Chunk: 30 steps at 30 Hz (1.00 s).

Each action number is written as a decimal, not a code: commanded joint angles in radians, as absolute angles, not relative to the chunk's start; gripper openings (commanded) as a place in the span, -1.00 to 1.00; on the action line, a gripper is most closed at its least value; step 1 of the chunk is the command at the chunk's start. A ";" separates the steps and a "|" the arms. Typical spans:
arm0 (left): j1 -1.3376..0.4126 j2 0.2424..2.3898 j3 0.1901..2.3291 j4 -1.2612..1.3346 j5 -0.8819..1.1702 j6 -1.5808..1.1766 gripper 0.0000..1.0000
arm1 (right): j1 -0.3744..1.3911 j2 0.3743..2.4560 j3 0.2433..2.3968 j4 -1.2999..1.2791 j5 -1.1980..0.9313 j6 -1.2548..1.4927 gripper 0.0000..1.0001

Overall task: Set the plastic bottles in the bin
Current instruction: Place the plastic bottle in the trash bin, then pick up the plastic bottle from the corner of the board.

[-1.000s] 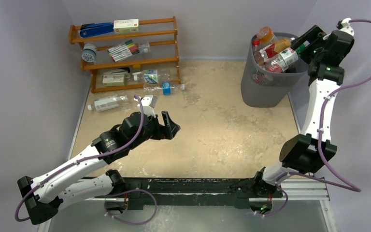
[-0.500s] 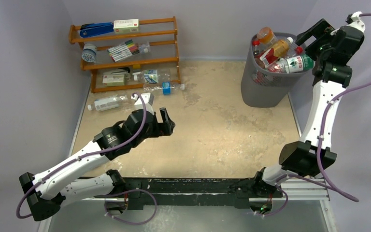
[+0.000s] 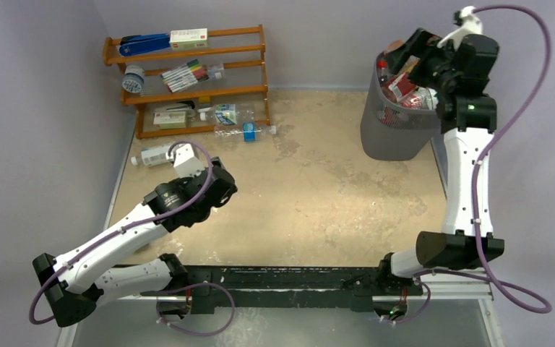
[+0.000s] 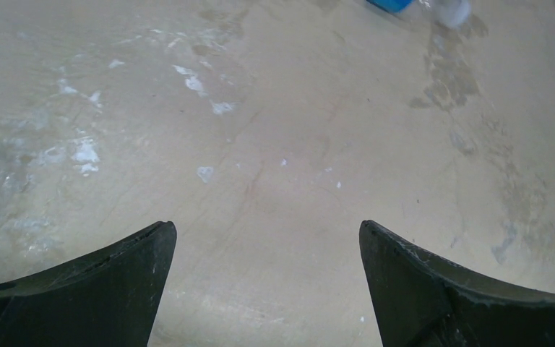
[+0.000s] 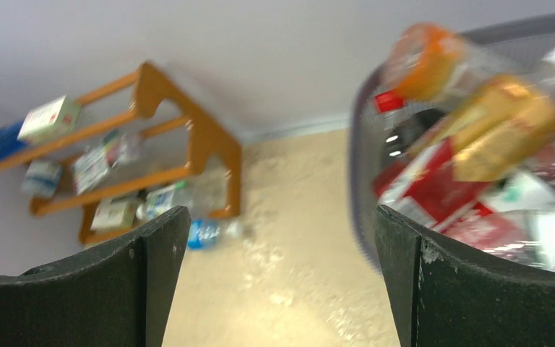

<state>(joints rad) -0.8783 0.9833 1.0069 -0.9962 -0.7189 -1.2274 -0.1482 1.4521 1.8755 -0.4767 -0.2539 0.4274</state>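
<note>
The bin stands at the back right, heaped with several plastic bottles with red labels and orange contents. My right gripper hovers open just above its rim; in the right wrist view the gripper holds nothing, with the bin and its bottles to its right. More bottles lie by the shelf: a white-labelled one, a blue-labelled one and one on the lowest shelf. My left gripper points down at bare table, open and empty.
A brown wooden shelf rack at the back left carries a blue stapler, markers, a tape roll and small boxes. Walls close in the left, back and right sides. The blue-labelled bottle shows at the left wrist view's top edge.
My left arm drew back to the left, turned its gripper downward and opened wider. My right arm swung left over the bin, its jaws wider, and the green-labelled bottle no longer shows on the rim.
</note>
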 commanded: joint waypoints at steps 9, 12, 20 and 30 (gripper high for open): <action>-0.737 0.946 1.008 -1.346 -0.922 -1.796 0.97 | 0.152 1.379 1.872 -0.581 -0.227 0.357 0.94; -0.626 0.960 1.017 -1.334 -0.925 -1.774 0.97 | 0.219 1.358 1.836 -0.593 -0.206 0.361 0.94; -0.316 1.186 1.039 -1.249 -0.767 -1.684 0.96 | 0.329 1.336 1.787 -0.622 -0.171 0.373 0.94; -0.037 1.193 0.933 -1.175 -0.675 -1.666 0.93 | 0.384 1.315 1.717 -0.637 -0.161 0.378 0.94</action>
